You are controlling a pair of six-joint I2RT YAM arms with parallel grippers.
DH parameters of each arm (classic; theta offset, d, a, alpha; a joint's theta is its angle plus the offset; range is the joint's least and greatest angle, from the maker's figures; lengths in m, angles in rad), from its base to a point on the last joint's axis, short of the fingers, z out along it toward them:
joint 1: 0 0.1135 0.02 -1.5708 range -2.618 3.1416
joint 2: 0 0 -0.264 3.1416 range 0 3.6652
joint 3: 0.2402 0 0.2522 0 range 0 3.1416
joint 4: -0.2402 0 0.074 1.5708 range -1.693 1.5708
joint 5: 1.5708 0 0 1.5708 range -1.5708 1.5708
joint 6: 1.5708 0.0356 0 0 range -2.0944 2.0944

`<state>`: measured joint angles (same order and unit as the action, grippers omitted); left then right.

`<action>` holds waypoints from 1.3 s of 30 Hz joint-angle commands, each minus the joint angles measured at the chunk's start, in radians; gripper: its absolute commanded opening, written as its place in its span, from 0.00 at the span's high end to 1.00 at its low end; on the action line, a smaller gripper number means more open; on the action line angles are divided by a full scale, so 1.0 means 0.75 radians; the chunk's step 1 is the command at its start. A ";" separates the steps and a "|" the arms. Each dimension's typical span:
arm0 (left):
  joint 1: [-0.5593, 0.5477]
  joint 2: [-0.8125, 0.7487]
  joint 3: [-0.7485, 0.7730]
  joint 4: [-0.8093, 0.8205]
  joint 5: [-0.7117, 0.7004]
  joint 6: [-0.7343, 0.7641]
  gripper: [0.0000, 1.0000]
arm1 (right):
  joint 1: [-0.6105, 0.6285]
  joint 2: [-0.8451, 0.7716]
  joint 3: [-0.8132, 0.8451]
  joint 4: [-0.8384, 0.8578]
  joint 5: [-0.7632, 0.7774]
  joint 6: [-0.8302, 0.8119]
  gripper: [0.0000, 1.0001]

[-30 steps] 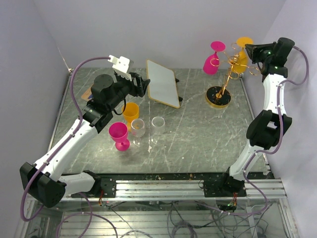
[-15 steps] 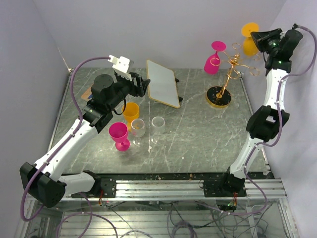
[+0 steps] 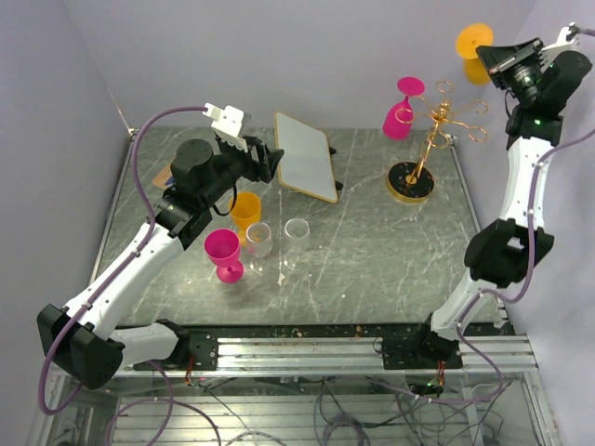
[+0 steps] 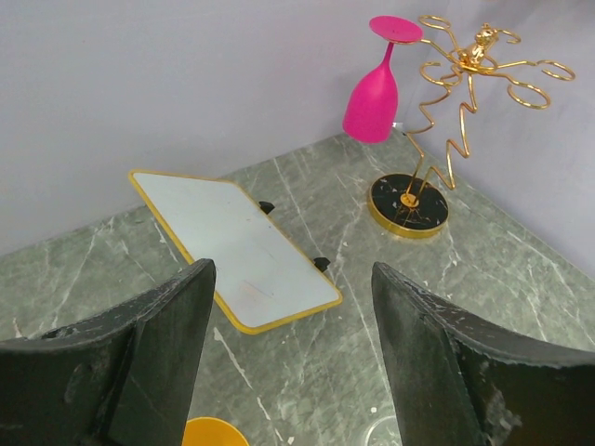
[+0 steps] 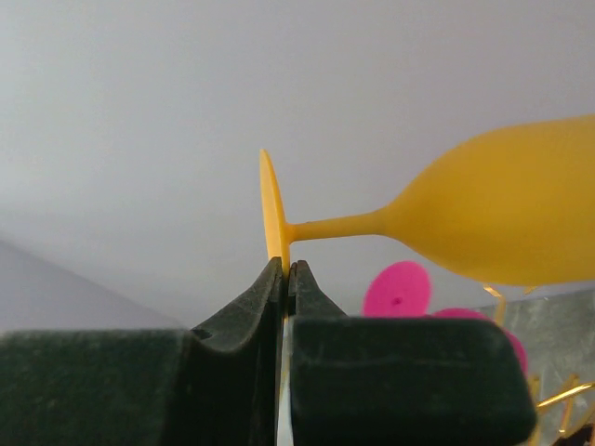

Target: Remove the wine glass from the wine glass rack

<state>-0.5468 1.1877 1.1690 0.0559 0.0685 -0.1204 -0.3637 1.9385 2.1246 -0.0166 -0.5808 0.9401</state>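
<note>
My right gripper [image 5: 286, 271] is pinched tight on the foot of the orange wine glass [image 5: 502, 218], bowl hanging below. The rack [image 3: 410, 179] stands well below it (pink glass [image 3: 398, 119] hanging there); my left gripper [image 4: 290, 279] gapes empty.

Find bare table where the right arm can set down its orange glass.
Best for the orange glass: the marble in front of the rack base, right of the rightmost clear glass. A narrower strip lies between the gold-framed board and that base. Crowded: around the table's pink glass and orange cup under the left arm.
</note>
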 commanded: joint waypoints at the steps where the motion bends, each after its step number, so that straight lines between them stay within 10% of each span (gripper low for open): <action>1: -0.009 -0.017 0.055 0.031 0.084 -0.043 0.21 | 0.020 -0.285 -0.130 0.151 -0.068 -0.021 1.00; 17: 0.069 -0.030 -0.100 0.359 0.522 -0.912 0.18 | 0.286 -0.916 -0.968 0.763 -0.366 0.738 1.00; 28: 0.205 -0.016 -0.192 0.756 0.620 -1.368 0.00 | 0.623 -0.862 -1.213 1.637 -0.257 1.517 1.00; 39: 0.236 0.120 -0.164 1.403 0.794 -1.723 0.16 | 0.819 -0.728 -1.262 1.912 -0.189 1.781 1.00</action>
<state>-0.3756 1.2636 1.0180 0.8520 0.5865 -1.2942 0.2054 1.3567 1.1915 1.2953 -0.7555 2.0651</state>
